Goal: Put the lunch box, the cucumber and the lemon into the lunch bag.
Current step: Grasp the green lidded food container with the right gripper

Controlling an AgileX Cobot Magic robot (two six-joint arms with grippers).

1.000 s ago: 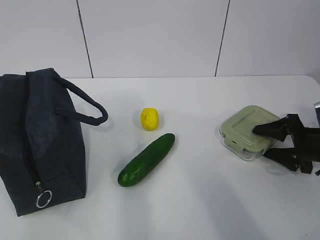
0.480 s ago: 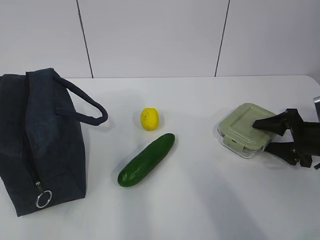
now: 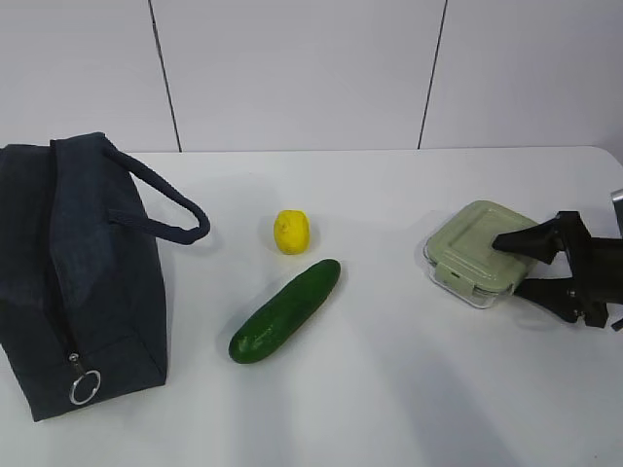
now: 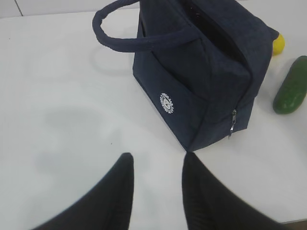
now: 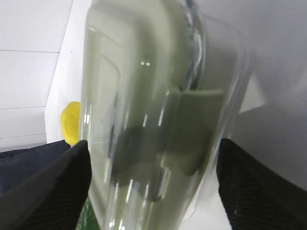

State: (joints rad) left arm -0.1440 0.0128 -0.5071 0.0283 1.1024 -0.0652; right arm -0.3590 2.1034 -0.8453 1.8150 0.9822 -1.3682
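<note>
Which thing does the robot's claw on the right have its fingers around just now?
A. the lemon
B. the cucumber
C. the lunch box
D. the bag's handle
C: the right gripper stands with one finger over and one beside the lunch box, and its wrist view shows the box filling the gap between the fingers, while the lemon and cucumber lie untouched further left.

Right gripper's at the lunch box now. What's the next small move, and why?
Probably close the right gripper on the lunch box: its open fingers already straddle the box, one over the lid, one low beside the glass, and the box sits on the table.
</note>
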